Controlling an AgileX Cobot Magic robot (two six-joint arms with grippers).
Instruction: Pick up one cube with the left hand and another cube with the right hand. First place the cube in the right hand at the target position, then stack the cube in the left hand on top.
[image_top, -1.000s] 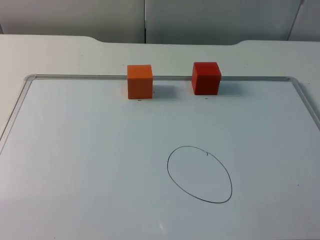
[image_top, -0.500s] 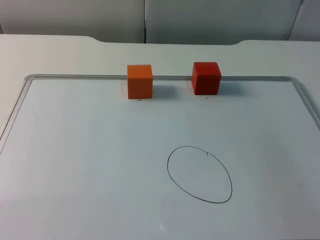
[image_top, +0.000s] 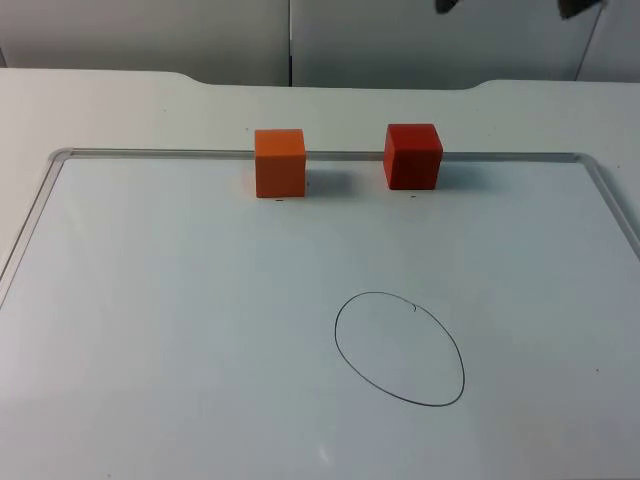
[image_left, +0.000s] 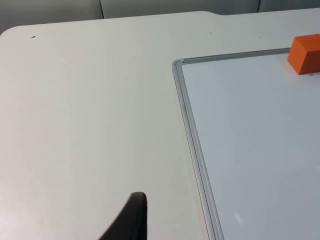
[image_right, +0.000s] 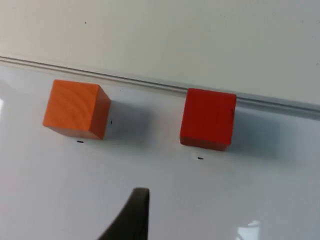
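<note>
Nearest of all, a thin oval outline is drawn in dark line on the whiteboard, which lies flat on the white table and has a pale metal frame around it. Farther back, just inside the board's far edge, two cubes sit side by side with a gap between them: the orange cube toward the left arm's side and the red cube toward the right arm's side, both resting flat and well apart from the oval. From the right wrist view the orange cube and the red cube both lie on the board close to the frame strip, and neither is touched by anything; a black fingertip of the right gripper hangs above the board surface nearer than the cubes, and I cannot tell whether that gripper is spread or pressed together. From the left wrist view the left gripper's fingertip is over bare table beside the board's corner, the orange cube lies far off on the board, and its fingers' state cannot be told either. Beyond the table stands the grey partition wall
</note>
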